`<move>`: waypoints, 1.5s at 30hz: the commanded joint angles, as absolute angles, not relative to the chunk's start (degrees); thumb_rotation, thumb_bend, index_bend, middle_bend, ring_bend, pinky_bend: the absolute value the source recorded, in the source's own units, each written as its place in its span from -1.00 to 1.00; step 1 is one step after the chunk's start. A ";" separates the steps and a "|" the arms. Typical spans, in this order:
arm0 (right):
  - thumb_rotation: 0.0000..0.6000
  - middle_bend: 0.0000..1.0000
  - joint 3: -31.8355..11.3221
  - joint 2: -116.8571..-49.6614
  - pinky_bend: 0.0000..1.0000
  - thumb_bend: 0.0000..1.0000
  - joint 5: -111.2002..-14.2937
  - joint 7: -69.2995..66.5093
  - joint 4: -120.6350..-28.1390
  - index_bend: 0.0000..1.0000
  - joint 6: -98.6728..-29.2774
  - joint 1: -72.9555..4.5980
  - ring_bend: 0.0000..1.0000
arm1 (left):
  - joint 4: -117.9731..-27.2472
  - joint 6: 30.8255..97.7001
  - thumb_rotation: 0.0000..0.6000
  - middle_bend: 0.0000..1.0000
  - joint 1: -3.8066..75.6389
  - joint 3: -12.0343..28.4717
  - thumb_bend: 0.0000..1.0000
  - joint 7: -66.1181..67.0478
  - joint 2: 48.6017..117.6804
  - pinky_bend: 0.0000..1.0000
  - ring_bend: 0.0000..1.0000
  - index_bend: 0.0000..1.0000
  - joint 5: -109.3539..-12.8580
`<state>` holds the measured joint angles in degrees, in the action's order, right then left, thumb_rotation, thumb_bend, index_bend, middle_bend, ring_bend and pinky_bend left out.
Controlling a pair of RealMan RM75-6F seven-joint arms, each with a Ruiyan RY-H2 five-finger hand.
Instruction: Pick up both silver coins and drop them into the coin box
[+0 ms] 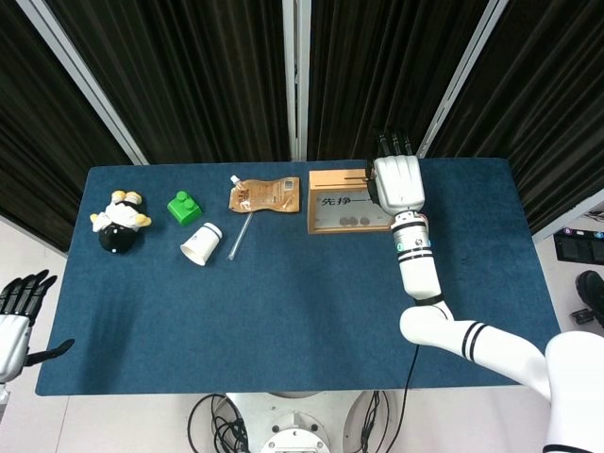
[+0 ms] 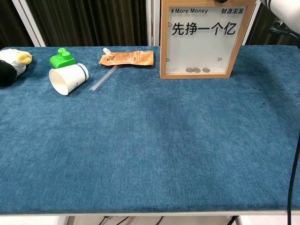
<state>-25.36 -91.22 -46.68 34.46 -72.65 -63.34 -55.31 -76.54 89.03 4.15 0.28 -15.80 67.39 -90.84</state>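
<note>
Fingers of the right hand (image 1: 397, 179) reach over the top of the wooden coin box (image 2: 202, 39); whether they pinch anything cannot be told. Three silver coins (image 2: 197, 70) lie inside behind its glass. Off the blue cloth table (image 1: 283, 311), the left hand (image 1: 14, 316) hangs with fingers apart, holding nothing. Black curtains (image 1: 189, 75) stand behind.

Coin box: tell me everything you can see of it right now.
The coin box is an upright wooden frame with a clear front pane printed with black Chinese characters and "More Money". It stands at the table's far edge. Three silver coins lie inside along the bottom. The right hand hovers over its top right end; contact cannot be told.
</note>
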 commanded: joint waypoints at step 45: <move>1.00 -0.94 -24.45 -89.44 -1.00 -0.27 -43.09 35.30 -74.64 -0.92 -62.90 -56.18 -1.00 | -76.41 89.01 1.00 -0.98 4.09 0.28 -0.83 -16.31 67.31 -1.00 -1.00 -0.87 -90.60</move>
